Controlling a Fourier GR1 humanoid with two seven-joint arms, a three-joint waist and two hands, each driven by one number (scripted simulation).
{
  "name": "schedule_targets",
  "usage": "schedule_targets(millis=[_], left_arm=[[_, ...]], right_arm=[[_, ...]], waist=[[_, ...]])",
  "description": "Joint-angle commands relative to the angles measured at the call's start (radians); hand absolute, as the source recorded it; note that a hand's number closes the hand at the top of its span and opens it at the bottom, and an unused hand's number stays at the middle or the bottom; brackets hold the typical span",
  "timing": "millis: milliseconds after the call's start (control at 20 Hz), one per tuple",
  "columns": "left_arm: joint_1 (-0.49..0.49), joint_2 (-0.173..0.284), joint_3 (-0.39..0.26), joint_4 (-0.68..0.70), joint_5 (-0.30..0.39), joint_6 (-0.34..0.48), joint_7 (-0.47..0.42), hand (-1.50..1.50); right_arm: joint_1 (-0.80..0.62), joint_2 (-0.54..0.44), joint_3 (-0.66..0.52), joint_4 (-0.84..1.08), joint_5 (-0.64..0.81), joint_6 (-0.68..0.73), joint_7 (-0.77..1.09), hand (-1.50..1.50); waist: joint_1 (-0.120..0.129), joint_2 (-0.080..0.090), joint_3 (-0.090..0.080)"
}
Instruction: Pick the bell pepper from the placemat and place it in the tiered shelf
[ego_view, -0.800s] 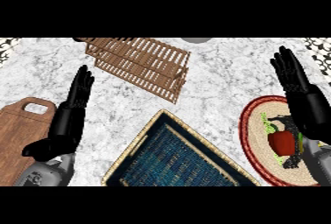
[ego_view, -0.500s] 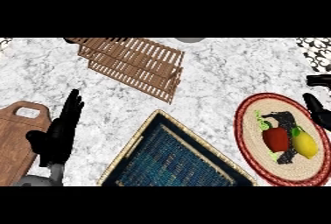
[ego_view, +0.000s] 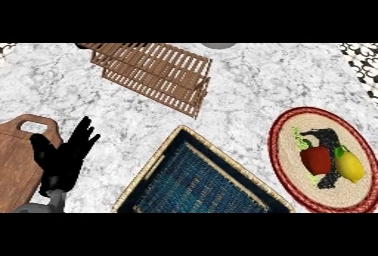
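A wooden cutting board (ego_view: 16, 160) lies at the far left of the marble desk (ego_view: 251, 85). Just beside it the left robot hand (ego_view: 65, 156) rises from the lower edge, fingers straight and spread, holding nothing, seemingly at rest. Behind it, near the far edge, stands the slatted wooden tiered shelf (ego_view: 155, 74), with nothing on its slats. A blue woven tray with a tan border (ego_view: 198, 179) fills the centre foreground. At right, the red bell pepper (ego_view: 317, 158) sits on the round red-rimmed placemat (ego_view: 283, 150), beside a yellow lemon (ego_view: 350, 166), well apart from the shelf. The right robot hand is out of sight, so by all signs the pick-up has yet to begin.
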Motion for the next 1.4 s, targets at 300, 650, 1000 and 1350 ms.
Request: schedule_targets(millis=[300, 650, 1000, 1350], left_arm=[[0.035, 0.005, 0.023, 0.052, 0.018, -0.057, 0.036, 0.00], [-0.022, -0.025, 0.026, 0.121, 0.000, -0.065, 0.022, 0.00], [-0.040, -0.008, 0.049, 0.160, -0.012, -0.113, 0.006, 0.00], [-0.046, -0.021, 0.043, 0.112, -0.015, -0.116, 0.066, 0.00]], right_arm=[[0.246, -0.166, -0.099, -0.245, -0.092, 0.294, 0.069, -1.50], [0.252, -0.222, -0.038, -0.565, -0.052, 0.169, 0.468, -1.50], [0.122, -0.237, 0.034, -0.717, 0.054, -0.004, 0.838, -1.50], [-0.048, -0.176, 0.298, -0.668, 0.260, -0.044, 1.053, -1.50]], waist=[[0.018, -0.003, -0.006], [0.022, 0.001, -0.008], [0.039, 0.004, -0.006], [0.058, 0.006, -0.005]])
